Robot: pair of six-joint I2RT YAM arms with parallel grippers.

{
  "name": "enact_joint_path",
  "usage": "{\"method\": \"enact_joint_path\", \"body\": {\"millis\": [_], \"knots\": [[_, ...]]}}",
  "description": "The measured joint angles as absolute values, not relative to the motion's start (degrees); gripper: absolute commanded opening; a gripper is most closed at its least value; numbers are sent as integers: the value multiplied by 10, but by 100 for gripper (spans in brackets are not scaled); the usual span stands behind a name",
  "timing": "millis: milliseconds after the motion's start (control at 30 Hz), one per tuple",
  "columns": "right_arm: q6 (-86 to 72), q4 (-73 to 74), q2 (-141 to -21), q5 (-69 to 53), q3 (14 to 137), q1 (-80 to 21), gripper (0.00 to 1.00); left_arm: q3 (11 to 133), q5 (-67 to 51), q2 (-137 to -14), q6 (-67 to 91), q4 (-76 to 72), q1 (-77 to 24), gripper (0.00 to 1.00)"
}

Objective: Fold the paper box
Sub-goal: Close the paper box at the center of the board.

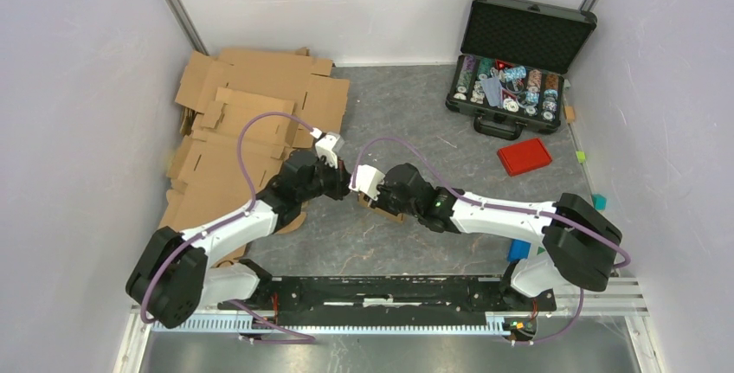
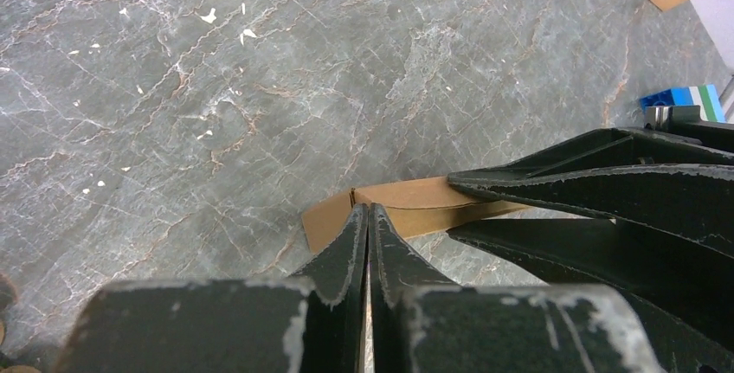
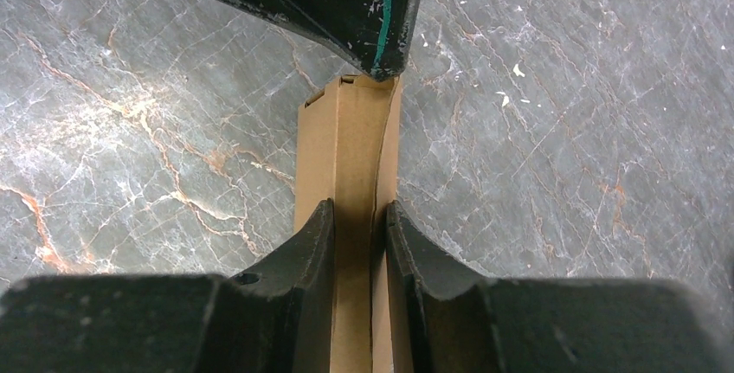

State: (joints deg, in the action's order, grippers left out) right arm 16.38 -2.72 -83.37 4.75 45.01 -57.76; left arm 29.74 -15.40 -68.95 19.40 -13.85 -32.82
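Note:
The paper box (image 1: 387, 211) is a small, flattened brown cardboard piece held low over the grey table between both arms, mid-table. In the right wrist view my right gripper (image 3: 355, 213) is shut on the paper box (image 3: 350, 139), one finger on each side of its narrow folded body. At the box's far end, the left arm's black fingers (image 3: 363, 9) meet it. In the left wrist view my left gripper (image 2: 370, 210) is shut, its tips at the end edge of the paper box (image 2: 415, 204). From above, the left gripper (image 1: 350, 184) and right gripper (image 1: 368, 193) nearly touch.
A pile of larger cardboard sheets (image 1: 242, 122) lies at the back left. An open black case (image 1: 515, 61) with chips stands at the back right, a red lid (image 1: 524, 157) in front of it. A blue block (image 1: 519, 249) lies near the right arm.

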Motion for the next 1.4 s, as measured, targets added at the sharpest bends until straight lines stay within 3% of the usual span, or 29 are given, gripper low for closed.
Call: {"method": "enact_joint_path", "body": {"millis": [433,533,600,967,1167,1333,1400], "knots": [[164,-24,-842,47,460,-578,22,297,-136,-679,175,-84,-336,2],[164,-24,-842,46,460,-578,22,297,-130,-679,170,-84,-340,19],[164,-24,-842,46,460,-578,22,297,-121,-679,167,-82,-343,23],[164,-24,-842,46,460,-578,22,298,-108,-672,161,-78,-346,21],[163,-24,-842,47,460,-576,22,318,-118,-698,155,-78,-346,26],[163,-24,-843,45,461,-577,22,322,-124,-707,153,-83,-346,25],[164,-24,-844,45,461,-577,22,324,-125,-709,153,-84,-346,18]]}}
